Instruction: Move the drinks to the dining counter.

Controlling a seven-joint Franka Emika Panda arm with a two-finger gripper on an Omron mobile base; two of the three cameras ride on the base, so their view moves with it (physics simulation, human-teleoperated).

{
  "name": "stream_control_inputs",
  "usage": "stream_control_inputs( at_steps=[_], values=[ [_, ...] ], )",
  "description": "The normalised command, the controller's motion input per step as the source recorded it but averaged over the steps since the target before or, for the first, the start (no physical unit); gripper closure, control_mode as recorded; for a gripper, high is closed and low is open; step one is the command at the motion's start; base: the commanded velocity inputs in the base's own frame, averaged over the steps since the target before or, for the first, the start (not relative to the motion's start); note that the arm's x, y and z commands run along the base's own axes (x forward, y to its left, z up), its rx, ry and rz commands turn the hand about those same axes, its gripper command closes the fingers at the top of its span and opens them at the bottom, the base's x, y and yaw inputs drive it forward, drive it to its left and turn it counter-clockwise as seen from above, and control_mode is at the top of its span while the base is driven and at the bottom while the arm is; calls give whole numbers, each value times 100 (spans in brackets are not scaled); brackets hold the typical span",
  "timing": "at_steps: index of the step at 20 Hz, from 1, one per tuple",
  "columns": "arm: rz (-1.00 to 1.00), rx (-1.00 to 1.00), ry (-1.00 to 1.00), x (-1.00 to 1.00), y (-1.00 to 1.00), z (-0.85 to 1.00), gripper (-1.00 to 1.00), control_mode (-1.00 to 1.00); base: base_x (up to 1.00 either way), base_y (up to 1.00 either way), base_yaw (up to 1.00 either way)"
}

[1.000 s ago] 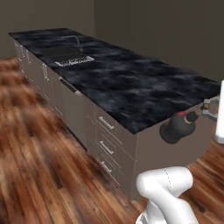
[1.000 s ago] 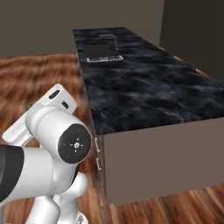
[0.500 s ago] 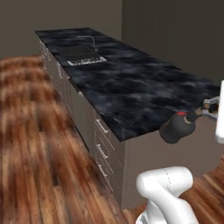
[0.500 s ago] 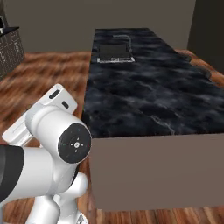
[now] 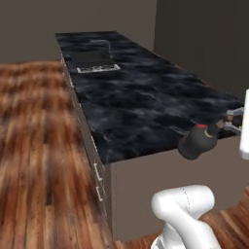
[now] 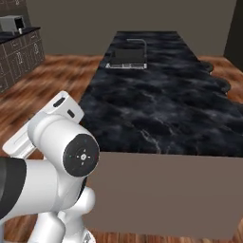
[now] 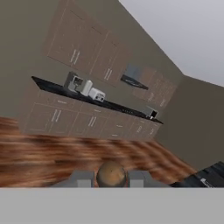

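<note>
Base has swung round since a second ago: whole scene shifted, near end of the dining counter (image 5: pixel 146 102) now faces the cameras, sink (image 5: pixel 93 62) sits further back. Bottle (image 5: pixel 196 142) keeps the same spot relative to the arm, lower right of left base view, carried in the air just off the counter's near corner, lying on its side, neck toward the fingers (image 5: pixel 228 122). Fingers pinching the bottle's neck; hand view shows its round brown top (image 7: pixel 111 174) between both fingers. Counter top bare and black from near edge to sink. Wood floor (image 5: pixel 39 146) open to the left. Far worktop (image 7: pixel 87 99) with wall cabinets well apart across the room.
</note>
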Motion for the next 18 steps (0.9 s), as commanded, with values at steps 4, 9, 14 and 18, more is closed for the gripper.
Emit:
stream_control_inputs(
  at_steps=[4,9,14,18],
  values=[
    [0,0,0,0,0,0,100,100,0,-92,24],
    [0,0,0,0,0,0,100,100,0,-91,23],
    [0,0,0,0,0,0,100,100,0,-84,21],
    [0,0,0,0,0,0,100,100,20,-67,19]
  ],
)
